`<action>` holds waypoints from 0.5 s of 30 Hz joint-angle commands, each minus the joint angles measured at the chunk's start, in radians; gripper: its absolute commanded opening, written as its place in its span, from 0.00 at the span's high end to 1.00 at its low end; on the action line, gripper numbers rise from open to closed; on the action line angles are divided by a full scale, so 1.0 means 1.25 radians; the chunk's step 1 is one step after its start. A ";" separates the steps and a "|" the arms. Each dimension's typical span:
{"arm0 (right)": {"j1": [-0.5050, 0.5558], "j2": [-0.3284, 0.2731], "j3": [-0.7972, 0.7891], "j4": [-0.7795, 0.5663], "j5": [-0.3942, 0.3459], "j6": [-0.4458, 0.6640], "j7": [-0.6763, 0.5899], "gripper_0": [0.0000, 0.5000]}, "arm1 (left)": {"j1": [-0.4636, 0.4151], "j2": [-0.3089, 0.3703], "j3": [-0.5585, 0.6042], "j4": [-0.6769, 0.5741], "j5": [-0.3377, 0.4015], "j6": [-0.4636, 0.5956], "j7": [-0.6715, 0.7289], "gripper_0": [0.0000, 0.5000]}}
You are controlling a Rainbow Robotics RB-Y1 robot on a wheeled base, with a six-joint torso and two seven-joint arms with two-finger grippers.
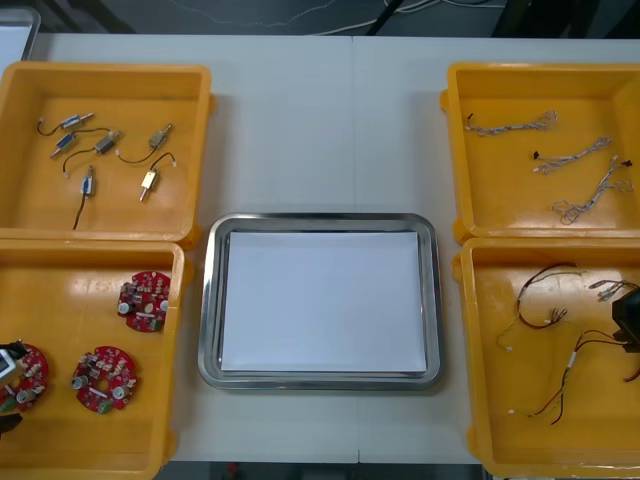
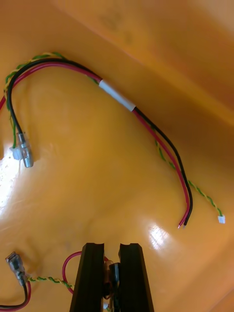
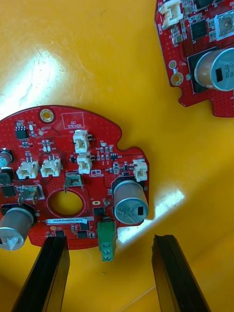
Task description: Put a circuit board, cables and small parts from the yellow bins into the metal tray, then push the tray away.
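Left wrist view: our circuit board (image 3: 58,141) lies in a yellow bin (image 3: 122,63), left tool (image 3: 111,239) spread astride its edge to pinch it. And our right?
— Right tool (image 2: 112,246) pinches a red and yellow cable (image 2: 65,265); we judge the metal tray (image 1: 207,300), between the bins, awaits both.

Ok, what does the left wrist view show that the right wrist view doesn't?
Left wrist, not right: two round red circuit boards. The open left hand straddles the green connector of the nearer board, with the second board beyond. Right wrist, not left: a red and black cable with a white sleeve, and the right hand shut on a second cable. Shared: each hand's black fingers over a bin floor, the boards' bin and the cables' bin.
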State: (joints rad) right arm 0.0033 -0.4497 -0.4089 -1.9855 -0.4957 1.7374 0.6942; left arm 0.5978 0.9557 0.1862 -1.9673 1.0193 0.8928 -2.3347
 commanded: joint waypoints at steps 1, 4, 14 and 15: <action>-0.015 -0.039 -0.026 0.000 -0.013 0.004 0.047 1.00 | -0.013 -0.022 -0.014 0.009 -0.017 0.006 0.033 0.00; -0.014 -0.039 -0.026 0.000 -0.013 0.004 0.047 0.97 | -0.013 -0.031 -0.014 0.013 -0.024 0.006 0.033 0.00; -0.015 -0.040 -0.026 -0.004 -0.017 0.005 0.068 0.00 | -0.023 -0.050 -0.024 0.013 -0.039 0.006 0.036 0.00; -0.014 -0.039 -0.026 -0.007 -0.017 0.005 0.069 0.00 | -0.023 -0.052 -0.024 0.012 -0.040 0.005 0.036 0.00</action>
State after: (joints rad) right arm 0.0010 -0.4612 -0.4120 -1.9769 -0.5068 1.7375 0.7406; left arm 0.5913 0.9140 0.1767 -1.9534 0.9832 0.8928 -2.3345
